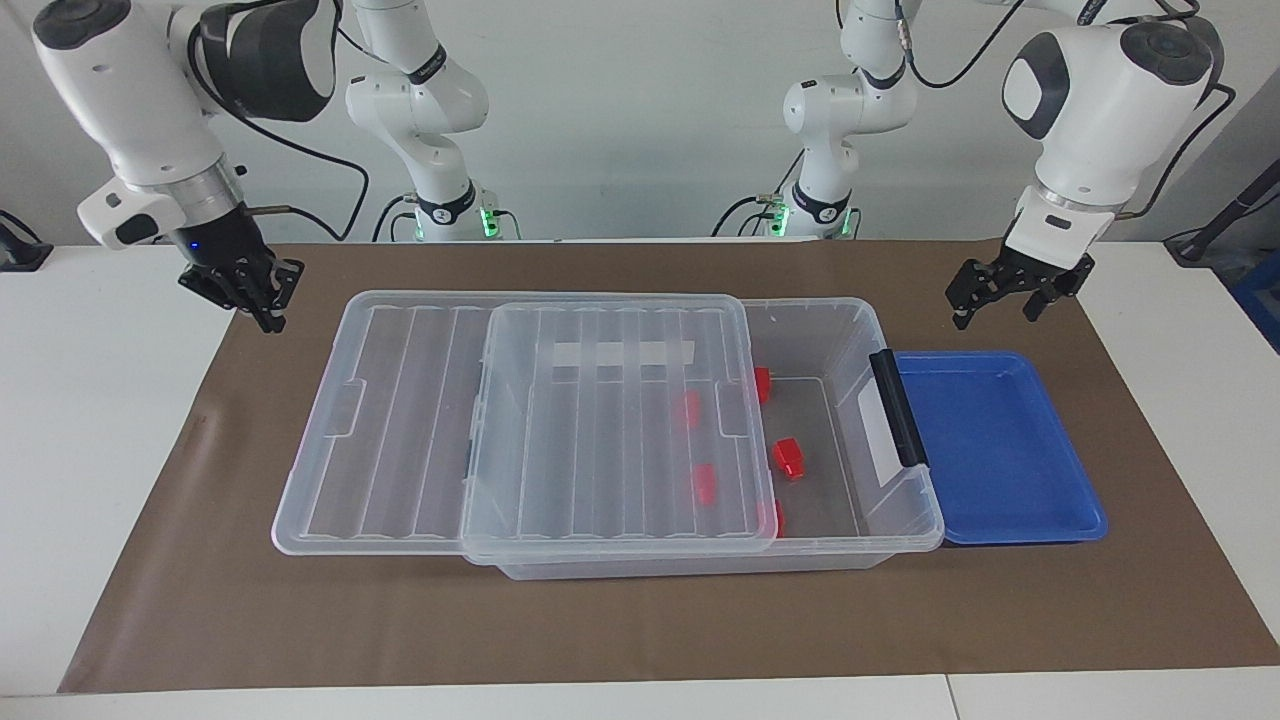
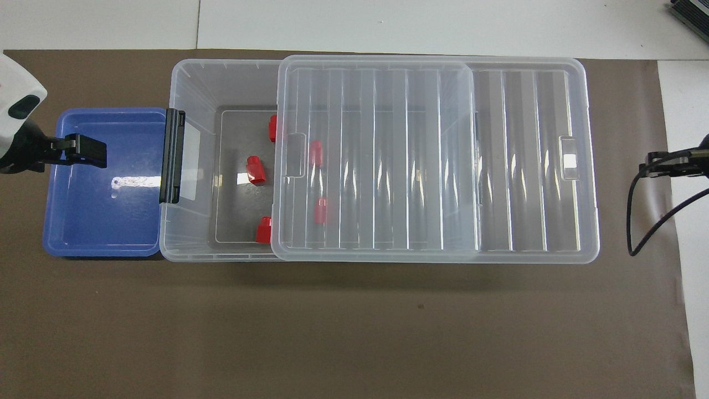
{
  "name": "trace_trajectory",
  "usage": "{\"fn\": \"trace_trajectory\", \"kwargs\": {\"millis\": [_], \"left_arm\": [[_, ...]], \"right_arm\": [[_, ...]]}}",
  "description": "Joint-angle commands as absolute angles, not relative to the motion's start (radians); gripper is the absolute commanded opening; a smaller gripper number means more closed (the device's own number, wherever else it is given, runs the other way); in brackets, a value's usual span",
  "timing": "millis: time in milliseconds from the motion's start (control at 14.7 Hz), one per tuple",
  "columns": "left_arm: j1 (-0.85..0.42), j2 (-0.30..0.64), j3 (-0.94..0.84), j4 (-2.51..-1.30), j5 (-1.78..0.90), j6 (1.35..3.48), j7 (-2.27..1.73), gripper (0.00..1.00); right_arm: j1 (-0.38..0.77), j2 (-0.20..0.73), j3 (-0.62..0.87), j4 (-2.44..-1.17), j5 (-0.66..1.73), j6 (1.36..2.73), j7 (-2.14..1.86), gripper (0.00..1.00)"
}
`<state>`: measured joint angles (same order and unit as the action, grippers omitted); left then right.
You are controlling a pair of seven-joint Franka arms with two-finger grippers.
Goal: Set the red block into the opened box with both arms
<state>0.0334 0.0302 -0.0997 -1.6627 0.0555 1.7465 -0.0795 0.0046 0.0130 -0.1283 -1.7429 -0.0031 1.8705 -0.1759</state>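
The clear box (image 1: 880, 335) (image 2: 191, 83) lies along the brown mat. Its ribbed lid (image 1: 610, 430) (image 2: 388, 166) is slid toward the right arm's end, so the end by the black handle (image 1: 897, 405) stands uncovered. Several red blocks lie inside. One red block (image 1: 789, 457) (image 2: 255, 169) rests in the uncovered part, and others show at the lid's edge and under it. My left gripper (image 1: 995, 308) (image 2: 91, 152) hangs open and empty over the blue tray's outer end. My right gripper (image 1: 265, 312) (image 2: 649, 166) is shut on nothing, over the mat past the lid's end.
A shallow blue tray (image 1: 1000, 450) (image 2: 105, 221) lies against the box's handle end and holds nothing. The brown mat (image 1: 640, 620) covers the middle of the white table. The lid overhangs the box at the right arm's end.
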Motion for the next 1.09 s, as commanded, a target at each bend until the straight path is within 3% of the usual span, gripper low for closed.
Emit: {"fn": "trace_trajectory", "kwargs": {"millis": [0, 476, 1020], "left_arm": [[0.041, 0.012, -0.101, -1.672, 0.043, 1.724, -0.041, 1.00], [0.040, -0.005, -0.101, -1.669, 0.043, 1.709, -0.011, 1.00], [0.041, -0.015, -0.098, -1.652, 0.043, 1.672, 0.000, 1.00]], "right_arm": [[-0.037, 0.072, -0.120, -1.750, -0.006, 1.945, -0.288, 0.00], [-0.022, 0.173, -0.118, -1.772, 0.000, 2.082, -0.284, 0.00], [0.054, 0.198, -0.117, -1.779, 0.014, 2.128, -0.178, 0.00]]}}
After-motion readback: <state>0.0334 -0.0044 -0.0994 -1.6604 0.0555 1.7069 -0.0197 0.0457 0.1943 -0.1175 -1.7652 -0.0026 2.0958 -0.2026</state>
